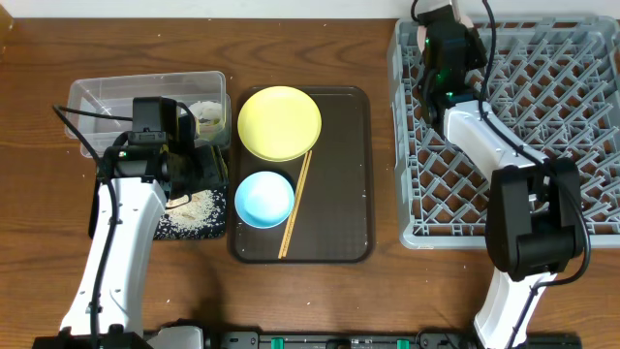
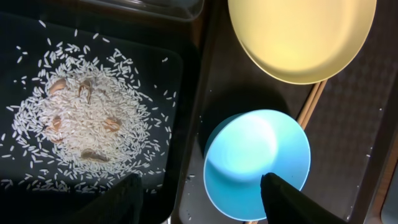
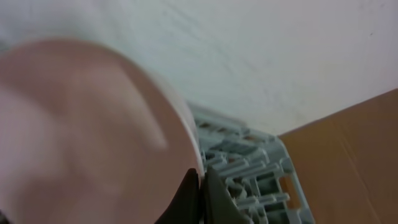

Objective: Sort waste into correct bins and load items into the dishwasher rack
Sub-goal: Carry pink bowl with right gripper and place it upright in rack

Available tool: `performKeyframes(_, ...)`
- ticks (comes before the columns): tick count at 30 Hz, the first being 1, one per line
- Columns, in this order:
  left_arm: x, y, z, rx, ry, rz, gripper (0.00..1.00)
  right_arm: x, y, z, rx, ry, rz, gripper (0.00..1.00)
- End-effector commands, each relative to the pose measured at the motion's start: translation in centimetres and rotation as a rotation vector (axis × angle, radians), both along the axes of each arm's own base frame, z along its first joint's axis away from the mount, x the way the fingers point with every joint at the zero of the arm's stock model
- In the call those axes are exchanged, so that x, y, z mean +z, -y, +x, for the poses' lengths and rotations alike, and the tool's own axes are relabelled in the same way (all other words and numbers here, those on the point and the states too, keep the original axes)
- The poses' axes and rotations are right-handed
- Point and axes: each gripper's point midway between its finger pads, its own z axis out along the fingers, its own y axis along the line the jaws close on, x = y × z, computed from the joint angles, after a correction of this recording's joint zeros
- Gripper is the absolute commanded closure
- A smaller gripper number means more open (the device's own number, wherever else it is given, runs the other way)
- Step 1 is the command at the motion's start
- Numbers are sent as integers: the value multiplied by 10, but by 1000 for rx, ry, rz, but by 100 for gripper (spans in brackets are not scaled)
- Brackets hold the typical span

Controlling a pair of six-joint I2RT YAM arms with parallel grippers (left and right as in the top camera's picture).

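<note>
My left gripper (image 2: pixel 205 199) is open and empty, low over the border between the black tray (image 2: pixel 18 37) and the light blue bowl (image 2: pixel 255 155). Loose rice grains (image 2: pixel 87 118) lie heaped in the black tray (image 1: pixel 179 228). The yellow plate (image 1: pixel 279 123), blue bowl (image 1: pixel 263 199) and wooden chopsticks (image 1: pixel 295 204) rest on the brown serving tray (image 1: pixel 339 194). My right gripper (image 3: pixel 202 177) is shut on the rim of a pale white bowl (image 3: pixel 81 124), held above the far left corner of the grey rack (image 1: pixel 542 116). The cup is out of view.
The clear tub (image 1: pixel 97 97) stands behind the black tray and holds a pale cream wrapper (image 1: pixel 206 116). The rack (image 3: pixel 249 162) fills the table's right side. A few stray grains lie on the brown tray beside the blue bowl.
</note>
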Motion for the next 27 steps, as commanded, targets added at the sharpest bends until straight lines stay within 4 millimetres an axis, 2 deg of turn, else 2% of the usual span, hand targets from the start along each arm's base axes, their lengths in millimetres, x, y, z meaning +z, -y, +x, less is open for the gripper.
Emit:
performKeyframes(1,3,-1,1,9,7,0,36,-13,-6,-11,-35,-60,-35,99)
performKeyframes(5,3,-1,2,9,7,0,36,-22,-18,-25,-59,-92,30,99)
performKeyframes(11,3,-1,2,9,7,0,36,-4,-34,-44,-68,-72,164,99)
performKeyframes(19,3,-1,1,9,7,0,36,-10,-41,-79,-71,-186,321,99)
performKeyframes(22,3,-1,1,8,7,0,36,-3,-49,-86,-23,-214,367,91)
performKeyframes(25,3,-1,1,9,7,0,36,12,-65,-90,61,-215,444,86)
performKeyframes(27,3,-1,1,9,6,0,36,20,-92,-93,187,-239,548,84)
